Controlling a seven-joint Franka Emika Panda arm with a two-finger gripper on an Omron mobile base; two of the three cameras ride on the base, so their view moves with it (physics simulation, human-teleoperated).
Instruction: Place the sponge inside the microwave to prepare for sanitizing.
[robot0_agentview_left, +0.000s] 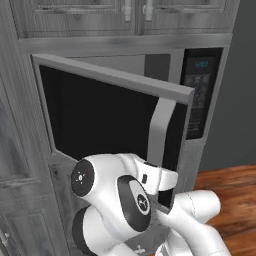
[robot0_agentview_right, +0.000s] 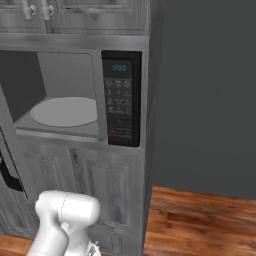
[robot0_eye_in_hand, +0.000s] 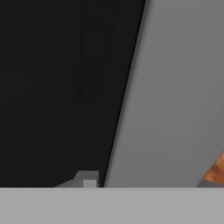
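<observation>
Gripper in front of the microwave door (robot0_agentview_left: 100, 120) at lower centre, state impossible to tell; arm (robot0_agentview_left: 120, 200) folded, elbow low. Microwave (robot0_agentview_right: 65, 112) display reads 12:00.

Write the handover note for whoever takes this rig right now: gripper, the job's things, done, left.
Gripper: state impossible to tell, nothing seen held; the hand camera faces the black glass and grey frame of the door close up.
Microwave: door swung open, the arm just in front of it. Turntable bare.
Done: door opened.
Left: find and pick up the sponge, set it on the turntable inside.
</observation>
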